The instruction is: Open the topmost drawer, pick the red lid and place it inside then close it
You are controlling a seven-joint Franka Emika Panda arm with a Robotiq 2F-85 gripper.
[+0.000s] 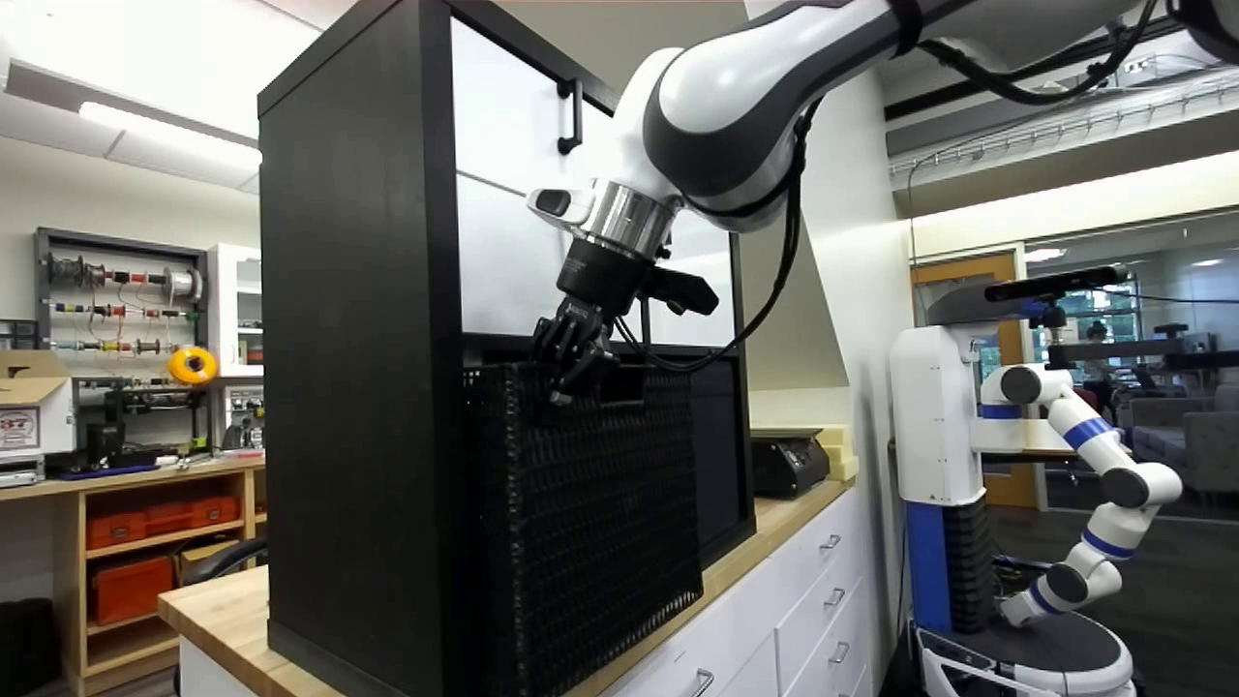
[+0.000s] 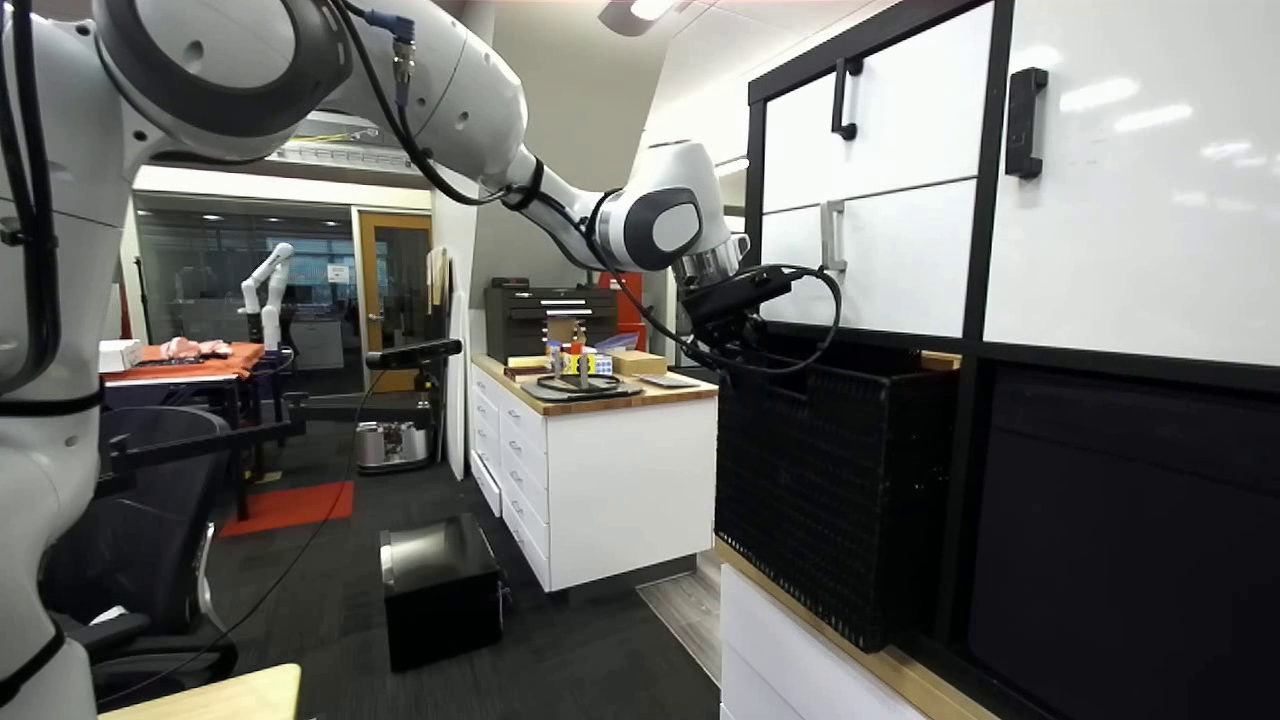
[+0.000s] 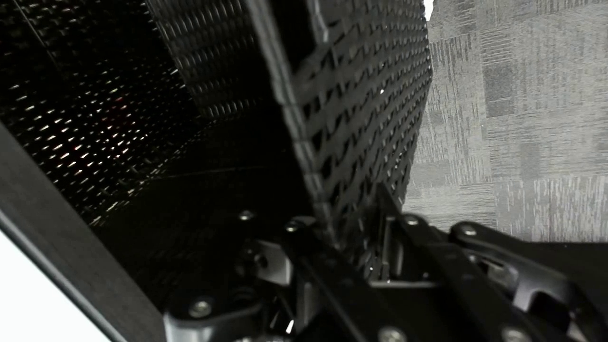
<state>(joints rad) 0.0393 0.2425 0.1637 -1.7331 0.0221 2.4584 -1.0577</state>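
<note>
A black woven basket [image 1: 610,503] sticks partway out of a lower compartment of the black cabinet [image 1: 348,368]; its open top shows. The basket also shows in an exterior view [image 2: 800,470]. My gripper [image 1: 554,376] is at the basket's top front rim. In the wrist view my gripper [image 3: 351,223] has its fingers closed on the wall, one inside and one outside the basket's front wall [image 3: 361,118]. The shallow topmost drawer and the red lid are hidden or out of view. Faint reddish glints show through the basket's weave.
A white panel with a silver-grey handle is just above the basket, close to my wrist. The cabinet stands on a wooden counter [image 1: 218,605] with white drawers below. A black device [image 1: 789,463] stands beside it. A dark tool chest [image 2: 550,312] is at the back.
</note>
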